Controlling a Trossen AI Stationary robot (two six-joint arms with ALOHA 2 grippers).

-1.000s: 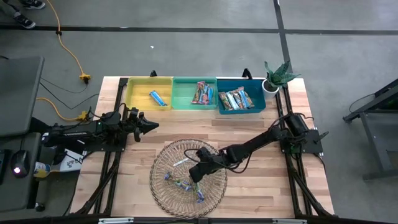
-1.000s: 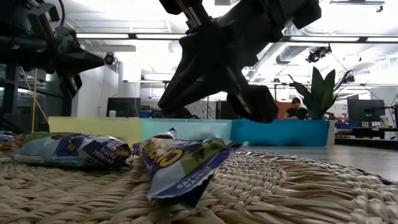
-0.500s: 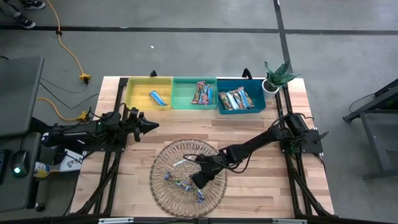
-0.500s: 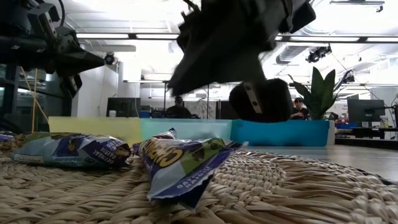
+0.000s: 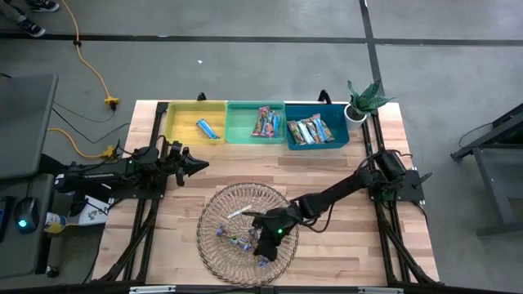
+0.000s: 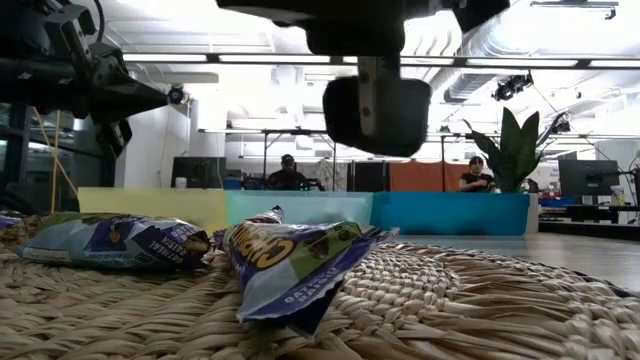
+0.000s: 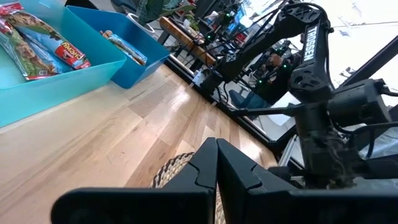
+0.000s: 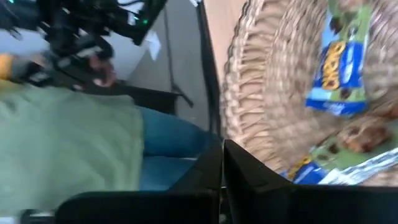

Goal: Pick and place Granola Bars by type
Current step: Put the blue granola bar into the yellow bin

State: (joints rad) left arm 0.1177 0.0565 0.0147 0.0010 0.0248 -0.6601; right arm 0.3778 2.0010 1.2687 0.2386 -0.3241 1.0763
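Observation:
Several granola bars in light blue wrappers lie in the round woven basket [image 5: 248, 233]; two show close in the low view [image 6: 110, 243] [image 6: 290, 265], and two in the right wrist view [image 8: 339, 65] [image 8: 348, 158]. My right gripper [image 5: 265, 239] hovers shut over the basket's near right part, above the bars [image 6: 375, 110] [image 8: 222, 163], holding nothing. My left gripper [image 5: 198, 164] waits shut above the table's left side [image 7: 216, 163]. More bars lie in the yellow [image 5: 207, 129], green [image 5: 265, 122] and blue [image 5: 310, 130] bins.
The three bins stand in a row along the far edge: yellow [image 5: 181, 122], green [image 5: 242, 122], blue [image 5: 337, 122]. A potted plant [image 5: 365, 100] sits at the far right corner. Bare wood lies between bins and basket. People sit in the room beyond [image 6: 287, 172].
My right gripper has moved over the basket toward the table's near edge and turned somewhat. The bars and my left arm have stayed still.

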